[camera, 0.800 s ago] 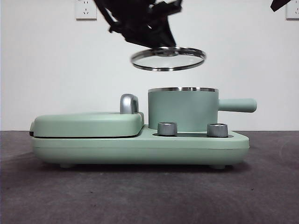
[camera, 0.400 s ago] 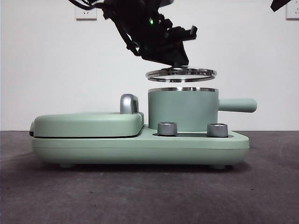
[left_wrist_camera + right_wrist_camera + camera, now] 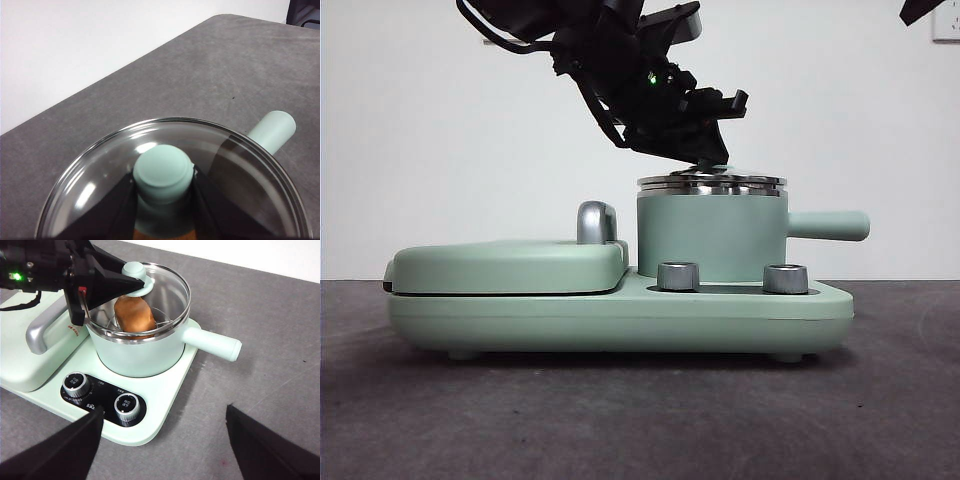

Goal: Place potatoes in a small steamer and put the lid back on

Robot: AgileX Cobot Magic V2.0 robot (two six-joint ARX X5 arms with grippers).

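The mint-green small steamer stands on the cooker base, its straight handle pointing right. The clear glass lid rests level on the steamer's steel rim. My left gripper comes down from the upper left and is shut on the lid's mint-green knob, one black jaw on each side. The right wrist view shows the orange-brown potato inside the steamer, under the lid. My right gripper is open and empty, up and back from the cooker, over the table.
The flat mint-green griddle cover with a chrome handle lies left of the steamer on the same base. Two steel knobs sit on the base's front. Dark grey table all around; white wall behind.
My left gripper has carried the lid down and to the right, from tilted in the air above the steamer to level on its rim.
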